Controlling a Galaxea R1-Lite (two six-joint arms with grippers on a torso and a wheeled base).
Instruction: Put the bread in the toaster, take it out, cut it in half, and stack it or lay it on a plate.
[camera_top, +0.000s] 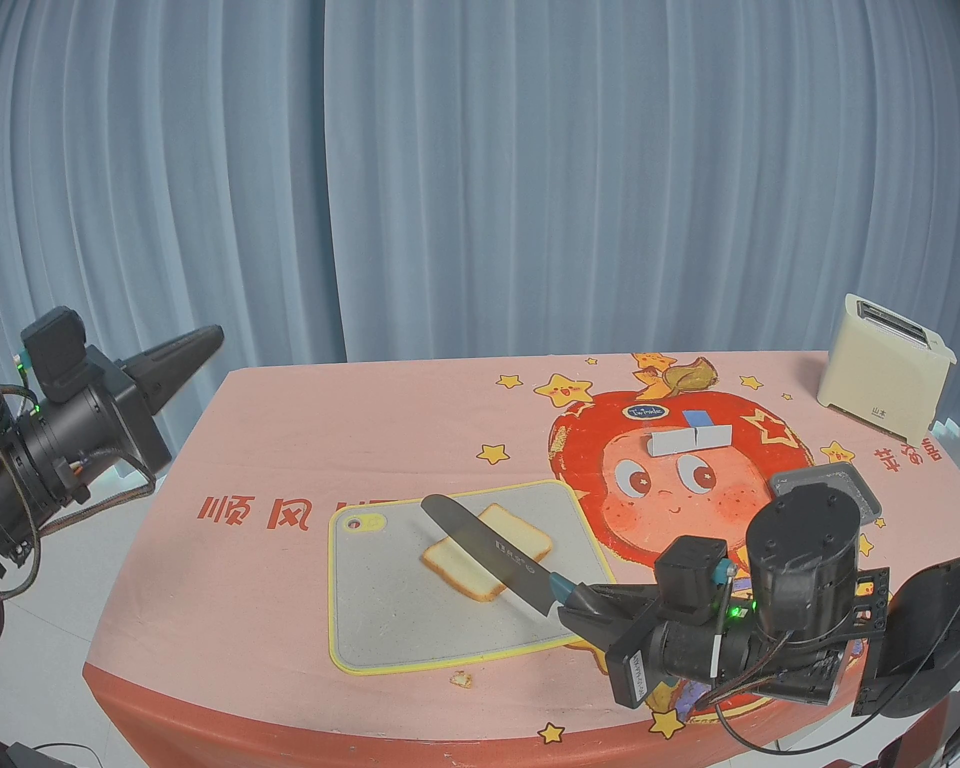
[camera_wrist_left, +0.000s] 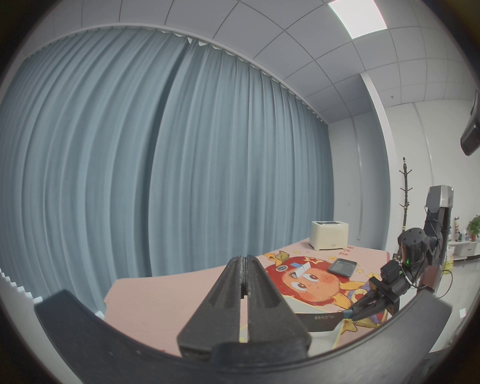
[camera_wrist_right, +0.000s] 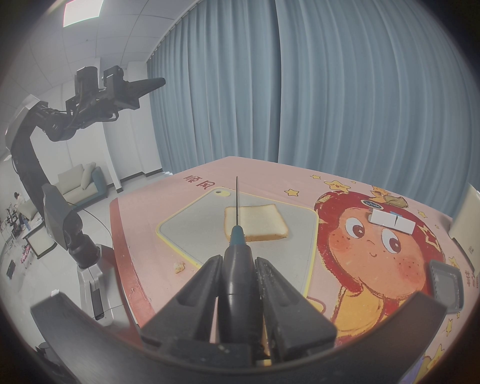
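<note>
A slice of bread (camera_top: 487, 550) (camera_wrist_right: 255, 222) lies on the grey cutting board (camera_top: 400, 610) (camera_wrist_right: 195, 230) at the table's front. My right gripper (camera_top: 590, 612) (camera_wrist_right: 239, 272) is shut on the handle of a dark knife (camera_top: 490, 553) (camera_wrist_right: 237, 225), whose blade is held just over the bread, pointing to the far left. My left gripper (camera_top: 205, 342) (camera_wrist_left: 245, 280) is shut and holds nothing, raised off the table's left side. The cream toaster (camera_top: 884, 368) (camera_wrist_left: 329, 235) stands at the far right corner. A small dark plate (camera_top: 825, 485) (camera_wrist_left: 342, 267) (camera_wrist_right: 446, 285) lies right of the board.
A white tag with a blue piece (camera_top: 690, 436) (camera_wrist_right: 393, 220) rests on the tablecloth's cartoon face. A crumb (camera_top: 461, 680) (camera_wrist_right: 179, 267) lies by the front edge, before the board. A blue curtain hangs behind the table.
</note>
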